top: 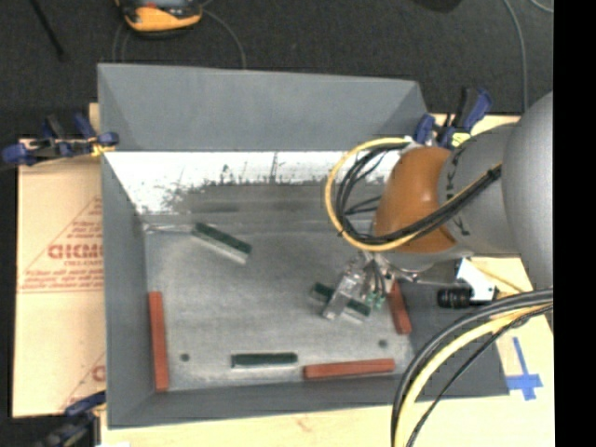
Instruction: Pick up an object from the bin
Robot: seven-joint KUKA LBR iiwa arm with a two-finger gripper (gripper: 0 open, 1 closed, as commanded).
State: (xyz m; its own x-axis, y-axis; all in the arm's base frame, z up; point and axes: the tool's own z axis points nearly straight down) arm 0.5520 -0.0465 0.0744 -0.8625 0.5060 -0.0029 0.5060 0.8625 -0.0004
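We see even, moderate light from above. Floor of the bin [126, 296] reads mid-grey; its far inner wall catches a pale bright band. Soft shadow under the arm [521, 194] at the bin's right. Mild sheen on the orange cover [414, 198]. Ground [298, 17] beyond looks dark.

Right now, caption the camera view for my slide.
End effector low beside a small green block at the right of the grey bin.

The grey bin [126, 277] is showing dark speckled scuffs across its back wall. Rust-red is colouring the left bar [158, 338], the long front bar [347, 370] and the right bar [400, 310]; dark green is colouring the rear bar [223, 239] and the short front bar [264, 361]. The wrist cover [414, 203] is glowing orange.
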